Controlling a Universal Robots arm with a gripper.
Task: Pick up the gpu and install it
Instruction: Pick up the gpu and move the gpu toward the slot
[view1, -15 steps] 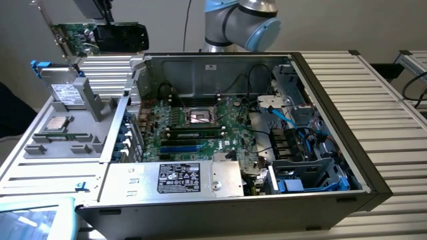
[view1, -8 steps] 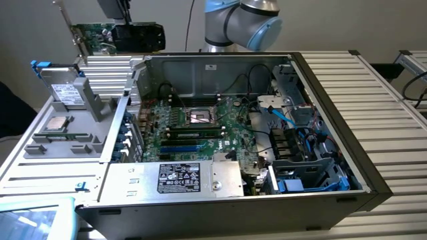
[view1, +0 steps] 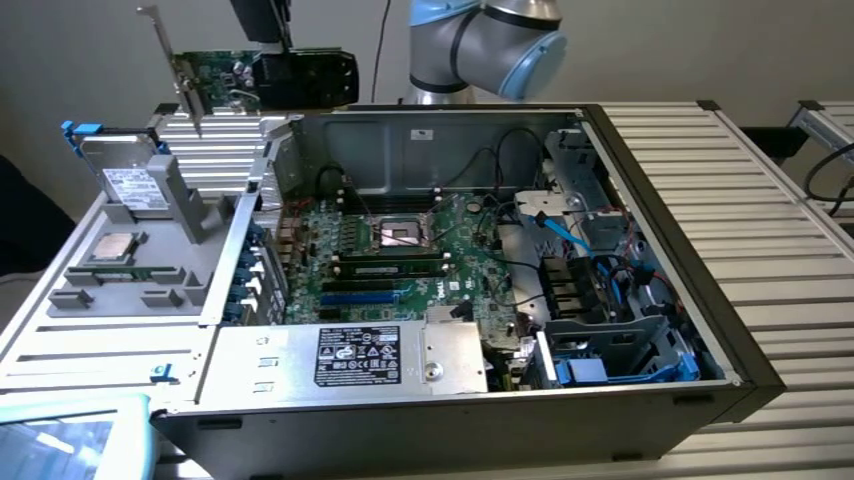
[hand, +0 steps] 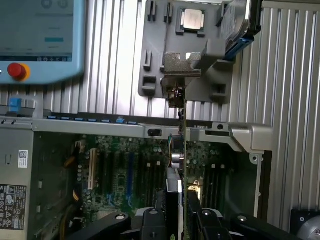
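In the exterior view the gripper (view1: 271, 42) hangs above the far corner of the open computer case (view1: 400, 150) on that view's left, clamped on the gpu (view1: 234, 72) held up in the air, and in the wrist view the gripper (hand: 182, 222) grips the gpu (hand: 177, 157) edge-on over the motherboard (hand: 115, 165)

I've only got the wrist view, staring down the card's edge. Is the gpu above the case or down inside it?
Observer: Above it. The gpu hangs in the air, clear of the rim of the case, near the far corner at the exterior view's left.
Operator: Where's the arm standing?
Observer: The arm rises behind the case's far wall.
Operator: What's on the opposite side inside?
Observer: Some blue cables run beside the drive bays at the exterior view's right.
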